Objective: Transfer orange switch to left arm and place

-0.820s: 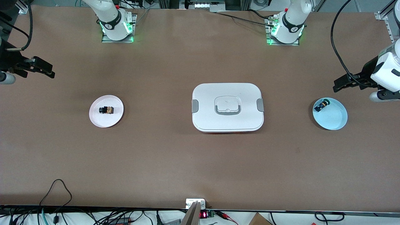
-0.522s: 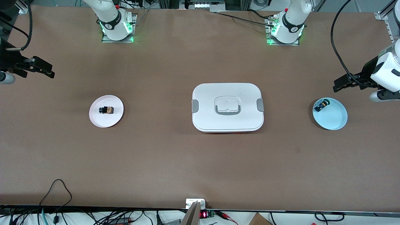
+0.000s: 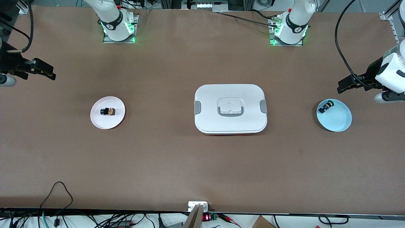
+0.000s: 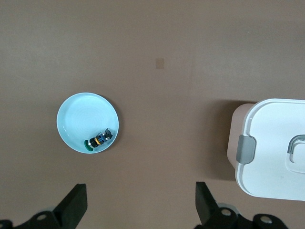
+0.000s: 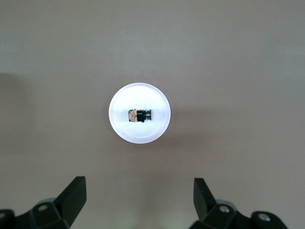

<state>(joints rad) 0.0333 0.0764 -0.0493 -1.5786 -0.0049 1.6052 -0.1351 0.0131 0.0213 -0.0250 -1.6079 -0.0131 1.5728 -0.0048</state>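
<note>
The orange switch (image 3: 108,111), tan body with a black cap, lies on a small white plate (image 3: 107,122) toward the right arm's end of the table. It also shows in the right wrist view (image 5: 139,115). My right gripper (image 3: 47,71) is open and empty, high over the table edge at that end. In its wrist view (image 5: 139,191) the fingers stand wide apart. The white box (image 3: 230,108) sits mid-table. My left gripper (image 3: 343,86) is open and empty, over the table beside a light blue plate (image 3: 338,122). Its wrist view (image 4: 141,195) shows the fingers wide apart.
The light blue plate (image 4: 78,121) holds a small blue-bodied switch (image 3: 325,106), also seen in the left wrist view (image 4: 100,139). One end of the box (image 4: 271,148) with its grey clip shows in the left wrist view. Cables lie along the table's near edge.
The right gripper has shifted very slightly. The left arm, the switch and the box have not moved.
</note>
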